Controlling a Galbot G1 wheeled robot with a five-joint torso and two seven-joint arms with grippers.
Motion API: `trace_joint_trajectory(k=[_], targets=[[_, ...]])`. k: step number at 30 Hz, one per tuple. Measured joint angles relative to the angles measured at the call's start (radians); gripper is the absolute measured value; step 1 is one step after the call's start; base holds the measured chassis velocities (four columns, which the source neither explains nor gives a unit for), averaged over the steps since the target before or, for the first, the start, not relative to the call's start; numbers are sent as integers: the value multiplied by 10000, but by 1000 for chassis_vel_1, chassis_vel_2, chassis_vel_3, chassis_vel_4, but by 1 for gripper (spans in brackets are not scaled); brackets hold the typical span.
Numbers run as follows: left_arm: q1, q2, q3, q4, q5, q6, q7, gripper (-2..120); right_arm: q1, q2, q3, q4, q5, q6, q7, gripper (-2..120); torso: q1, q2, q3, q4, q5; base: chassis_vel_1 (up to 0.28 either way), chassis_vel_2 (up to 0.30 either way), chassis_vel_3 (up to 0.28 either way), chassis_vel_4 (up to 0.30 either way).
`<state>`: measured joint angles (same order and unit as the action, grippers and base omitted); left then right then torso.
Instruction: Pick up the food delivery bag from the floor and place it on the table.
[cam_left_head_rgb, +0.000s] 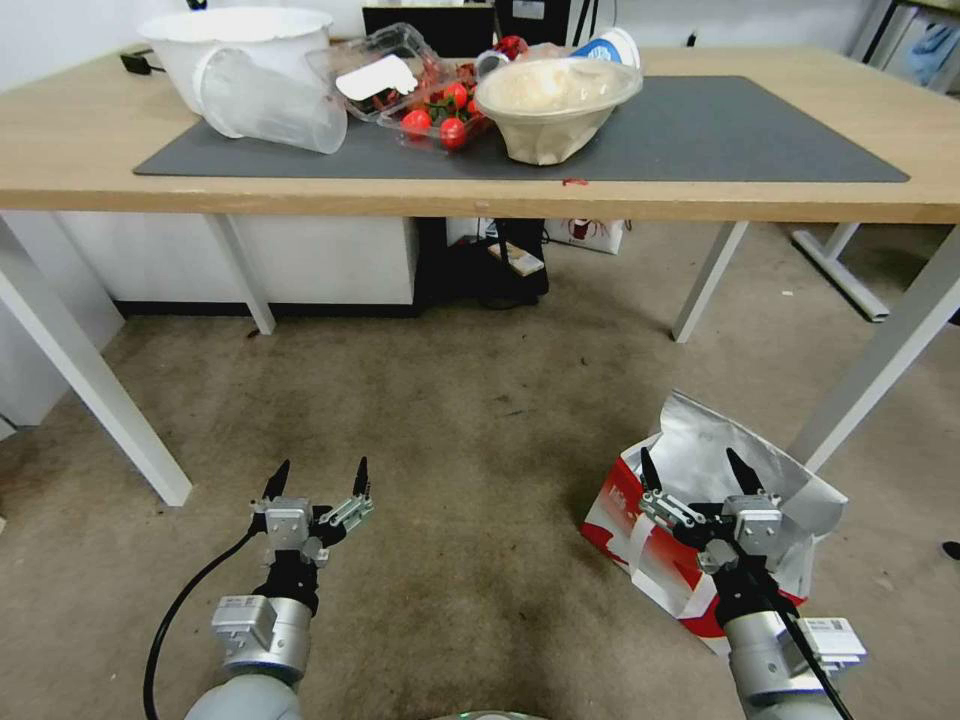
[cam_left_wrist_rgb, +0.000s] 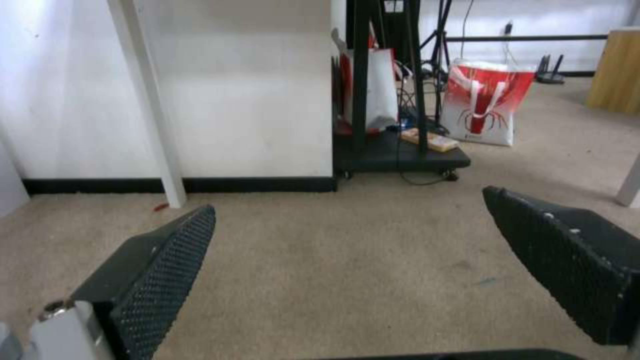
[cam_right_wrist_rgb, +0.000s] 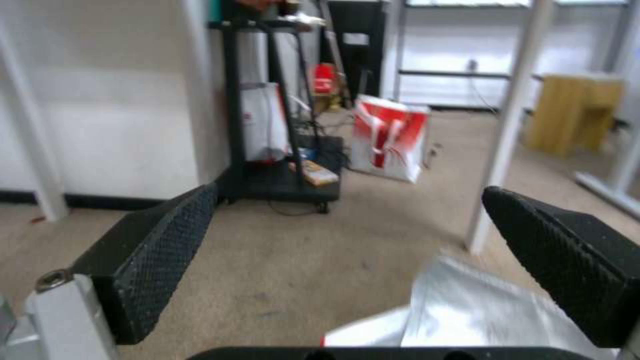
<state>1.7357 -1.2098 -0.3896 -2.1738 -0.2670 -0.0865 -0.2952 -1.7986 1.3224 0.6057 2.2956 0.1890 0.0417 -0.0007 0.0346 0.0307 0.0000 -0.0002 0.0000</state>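
One food delivery bag sits on the floor, beside the table's front right leg, its red face toward the robot and its silver foil lining standing up out of the open top. The right gripper hangs just above it with its two black fingers spread wide, nothing between them — from the head view the fingertips frame the foil, and from the right wrist view the foil and a bit of red edge lie low between the two pads, toward the one nearer the table leg. I cannot tell whether anything touches the bag.

The left gripper is well apart from the bag, over bare carpet, its two fingers also spread and empty.

Above and beyond stands the one table, light wood on white legs, carrying one dark grey mat. On it I count one white bucket, one clear plastic cup lying on its side, one clear box of cherry tomatoes, one lidded bowl and one blue-and-white cup tipped behind it.

Farther back under the table, a second red-and-white bag stands next to a low black cart with another bag on it — three bags in all.
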Motion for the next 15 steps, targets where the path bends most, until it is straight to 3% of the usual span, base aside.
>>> trace_joint_trajectory(k=[1,4,5,7,8,12,13,15], targets=[[0,0,0,0,0,0,0,100,0,0,0,0,0,0,0,100,0,0,0,0,0,0,0,0,0],[15,72,5,-14,-4,-3,-8,100,813,-1577,287,-801,1041,-18,-434,100,3,7,0,1,2,0,0,0,0],[15,72,5,-14,-4,-3,-8,100,813,-1577,287,-801,1041,-18,-434,100,3,7,0,1,2,0,0,0,0],[12,110,26,-41,6,-2,-26,100,1884,-3180,373,-2073,1835,212,-720,100,3,11,1,6,7,0,0,0,0],[12,110,26,-41,6,-2,-26,100,1884,-3180,373,-2073,1835,212,-720,100,3,11,1,6,7,0,0,0,0],[-175,276,107,0,-61,70,-32,100,2881,-5167,289,-3345,2721,214,-1001,100,5,18,1,-4,-3,0,0,0,0],[-175,276,107,0,-61,70,-32,100,2881,-5167,289,-3345,2721,214,-1001,100,5,18,1,-4,-3,0,0,0,0],[-114,271,96,33,-107,-6,-165,100,3768,-6439,-216,-4425,3453,-409,-1468,100,6,22,1,4,3,0,0,0,0]])
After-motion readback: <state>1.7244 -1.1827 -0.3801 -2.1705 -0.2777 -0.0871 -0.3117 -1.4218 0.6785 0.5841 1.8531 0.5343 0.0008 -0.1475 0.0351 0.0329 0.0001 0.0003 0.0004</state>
